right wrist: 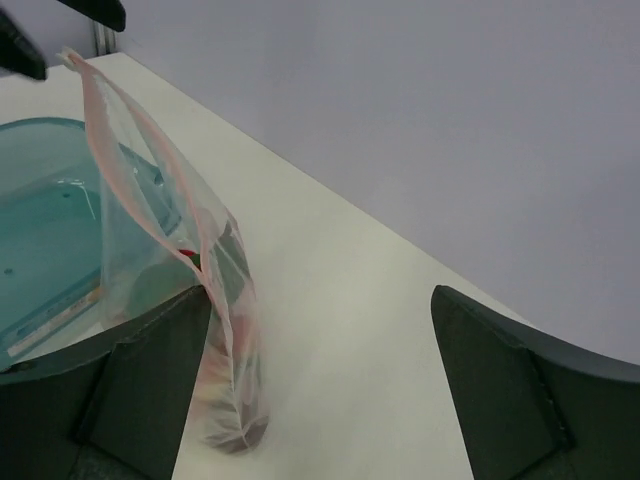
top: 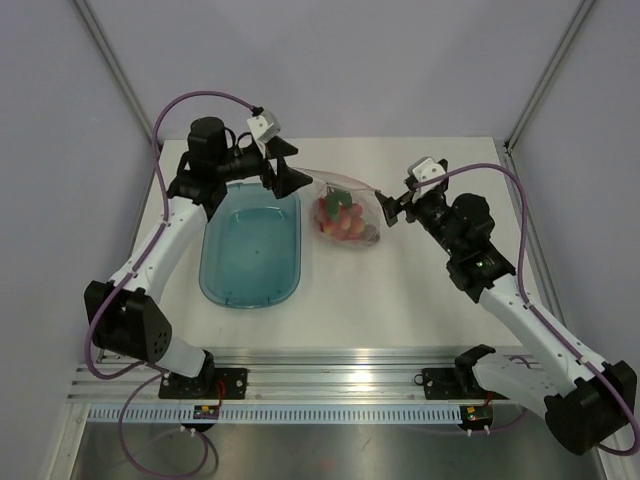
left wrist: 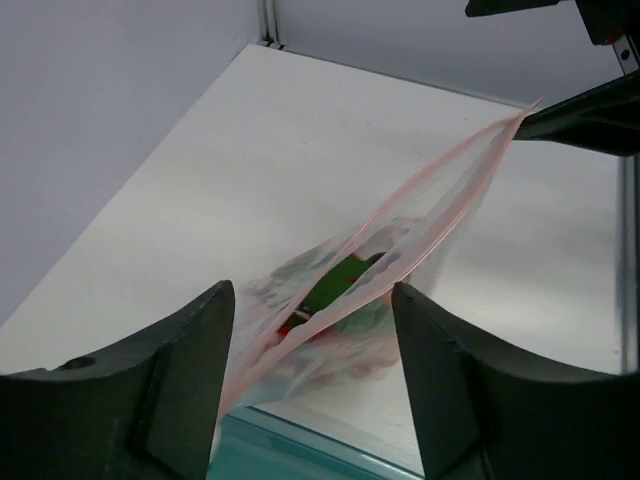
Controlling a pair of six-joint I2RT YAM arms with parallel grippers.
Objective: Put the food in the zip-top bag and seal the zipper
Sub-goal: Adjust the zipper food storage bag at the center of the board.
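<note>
A: State of the left gripper [top: 298,166]?
B: Jaws well apart, clamped on nothing. In its wrist view the zipper [left wrist: 440,190] runs up between the two fingers [left wrist: 170,370]. Whether it brushes either one, cannot tell.
A: And the right gripper [top: 386,208]?
B: Spread wide, nothing held. The bag's side edge sits right at one of its fingers, and the other finger stands well apart from the bag.
A: Location of the zip-top bag [right wrist: 160,220]?
B: Above the white table [top: 400,290], just right of the teal translucent tray [top: 250,285], between the two grippers. Mouth edge up, with the pinkish strip stretching from one gripper toward the other. Its far corner sits at a fingertip of the right gripper.
A: The food [top: 338,218]?
B: Inside the bag, bunched at the bottom. Mostly red pieces, with one green piece showing through the plastic.
A: Zipper closed along its whole length?
B: Cannot tell. The views do not settle it.
</note>
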